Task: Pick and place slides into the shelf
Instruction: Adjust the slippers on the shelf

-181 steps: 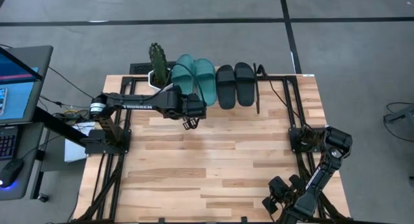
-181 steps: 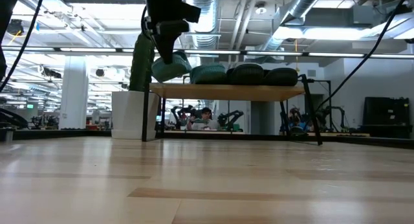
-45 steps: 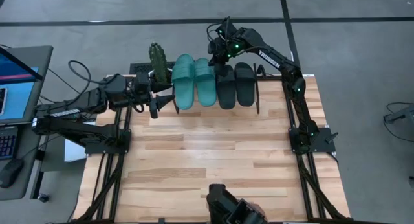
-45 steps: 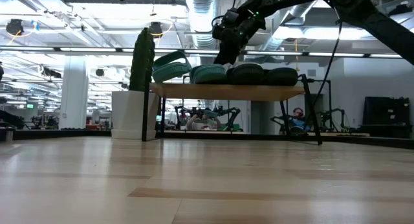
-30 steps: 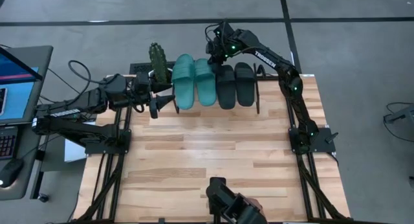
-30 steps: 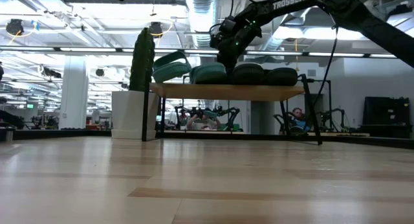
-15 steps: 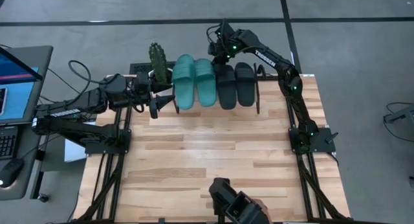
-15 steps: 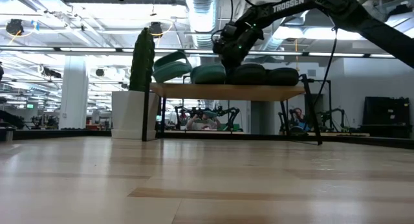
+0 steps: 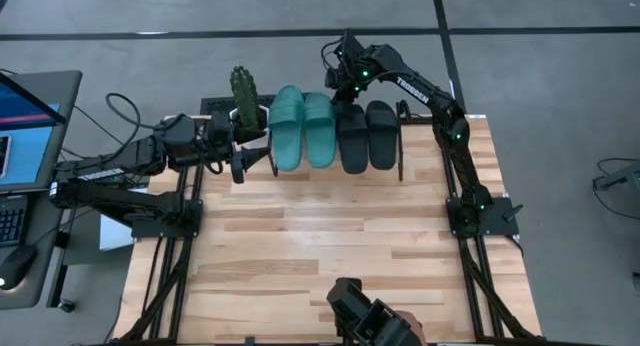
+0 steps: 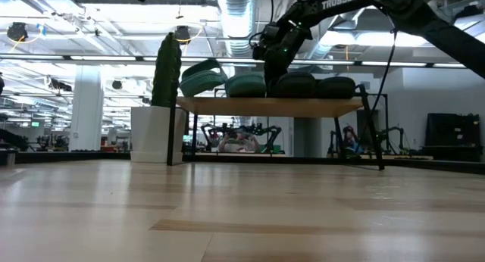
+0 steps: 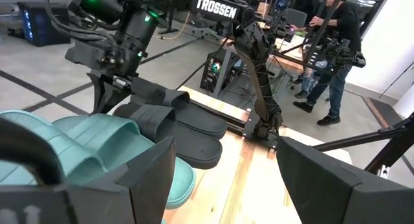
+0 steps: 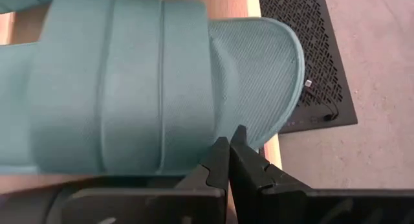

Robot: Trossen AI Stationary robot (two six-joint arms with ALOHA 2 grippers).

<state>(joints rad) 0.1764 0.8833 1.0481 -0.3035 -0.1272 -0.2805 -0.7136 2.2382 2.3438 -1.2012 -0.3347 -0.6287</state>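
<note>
The shelf (image 10: 265, 107) stands at the table's far edge. On its top board lie two teal slides (image 9: 302, 128) and two black slides (image 9: 366, 136), side by side, soles down. In the low view the leftmost teal slide (image 10: 201, 74) sits tilted. My right gripper (image 9: 347, 86) reaches over from the far side, shut, with its tips (image 12: 229, 143) down at the slides' far ends, between the right teal slide (image 12: 129, 88) and the left black slide (image 11: 162, 114). My left gripper (image 9: 247, 164) waits open at the shelf's left end, holding nothing. My right gripper comes from above with shut fingers (image 11: 103, 98) pointing down into the gap between teal and black slides. In its wrist view the tips lie at the rounded far end (image 12: 259, 114) of the right teal slide. Whether they press on the black slide cannot be told.
A cactus in a white pot (image 9: 243, 96) stands just left of the shelf. A laptop (image 9: 25, 126) sits off the table's left side. A dark device (image 9: 370, 321) pokes in at the near edge. A person (image 11: 336, 36) stands in the room beyond.
My right gripper, still shut, has risen and come over from the table's near right corner to the slides' far ends. The slides and the shelf's right end have shifted a little to the right. My left arm has risen and opened its gripper.
</note>
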